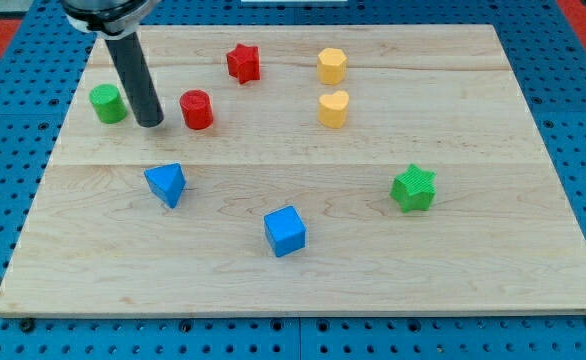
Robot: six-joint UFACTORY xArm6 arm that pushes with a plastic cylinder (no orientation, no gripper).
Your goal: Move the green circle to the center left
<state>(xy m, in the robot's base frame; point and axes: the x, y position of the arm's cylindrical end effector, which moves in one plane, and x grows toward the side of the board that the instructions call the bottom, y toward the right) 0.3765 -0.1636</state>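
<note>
The green circle (106, 103) is a short green cylinder near the board's left edge, in the upper left of the view. My tip (150, 123) rests on the board just to its right, a small gap apart. A red cylinder (196, 109) stands just right of the tip, so the tip is between the two blocks. The dark rod rises from the tip toward the view's top left.
A red star (243, 62), a yellow hexagon (332, 65) and a yellow heart (334, 108) stand toward the top middle. A blue triangle (166, 184) and a blue cube (285, 231) lie lower down. A green star (414, 188) is at the right. The wooden board (493, 250) lies on a blue surface.
</note>
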